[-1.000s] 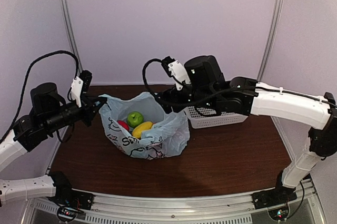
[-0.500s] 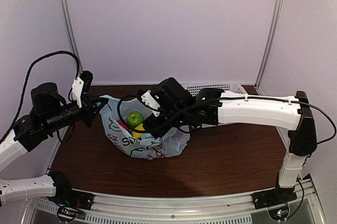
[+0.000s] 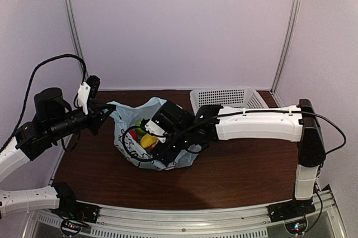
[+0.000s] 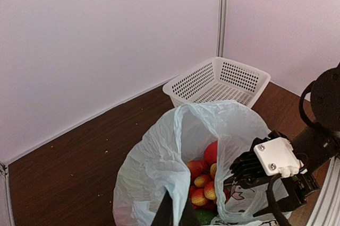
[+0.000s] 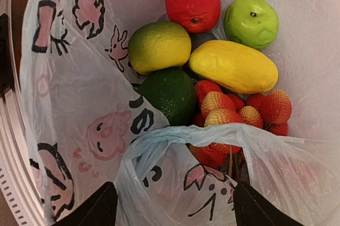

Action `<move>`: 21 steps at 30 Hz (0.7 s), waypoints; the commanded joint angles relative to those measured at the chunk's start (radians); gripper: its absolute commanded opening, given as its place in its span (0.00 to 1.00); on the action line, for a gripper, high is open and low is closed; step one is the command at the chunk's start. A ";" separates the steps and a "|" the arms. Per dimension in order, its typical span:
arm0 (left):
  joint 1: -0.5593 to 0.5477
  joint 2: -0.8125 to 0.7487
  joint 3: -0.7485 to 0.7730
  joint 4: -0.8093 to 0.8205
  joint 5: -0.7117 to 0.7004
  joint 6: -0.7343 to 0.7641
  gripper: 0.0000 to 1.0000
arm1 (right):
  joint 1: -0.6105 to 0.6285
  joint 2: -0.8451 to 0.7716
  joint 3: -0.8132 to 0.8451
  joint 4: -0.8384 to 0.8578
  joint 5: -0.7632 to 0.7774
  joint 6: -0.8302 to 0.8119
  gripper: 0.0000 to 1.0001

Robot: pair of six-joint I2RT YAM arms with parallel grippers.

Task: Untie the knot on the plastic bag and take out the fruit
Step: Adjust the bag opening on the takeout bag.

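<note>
My right fingers (image 3: pixel 157 144) hang spread wide over the mouth of the bag (image 5: pixel 79 104), gripping nothing, with the near rim sagging between them. My left fingers (image 4: pixel 172 213) are shut tight on a pinch of the rim at the bag's left side, holding the mouth up and open. The film looks thin, limp and slippery. I judge it will crumple and slide rather than resist, so it is best taken by a bunched fold at the edge, never by the flat wall. I can see no knot. The mouth gapes, so the tie looks undone and the fruit is what remains to do. Nearest in the bag lies a bumpy red cluster (image 5: pixel 239 112), probably light and awkward, best pinched across one lobe. Just beside it sits a dark green fruit (image 5: pixel 169 94). Past that are a long yellow fruit (image 5: pixel 234 66), which I would take across its narrow middle, and a yellow-green lemon (image 5: pixel 158 47). Farthest in are a red fruit (image 5: pixel 192 3) and a green apple (image 5: pixel 251 22). Both look smooth and hard and are likely to squirt out of a shallow pinch, so I would close across the widest part. The bag is translucent pale blue with black and pink cartoon drawings, and it sits on the brown tabletop (image 3: pixel 240 165). Beyond it stands a white perforated basket (image 4: pixel 212 80).
</note>
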 commanded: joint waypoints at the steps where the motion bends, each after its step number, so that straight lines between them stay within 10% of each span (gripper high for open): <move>1: 0.005 0.005 -0.004 0.041 0.007 0.005 0.00 | 0.006 0.007 -0.033 -0.002 -0.018 0.011 0.75; 6: 0.005 0.012 -0.002 0.044 0.007 0.005 0.00 | 0.007 0.009 -0.064 0.032 -0.018 0.031 0.61; 15: 0.005 0.008 -0.004 0.045 -0.006 0.006 0.00 | 0.006 -0.107 -0.119 0.128 -0.009 0.088 0.01; 21: 0.005 0.007 -0.004 0.043 -0.010 0.007 0.00 | 0.007 -0.297 -0.273 0.292 0.079 0.173 0.00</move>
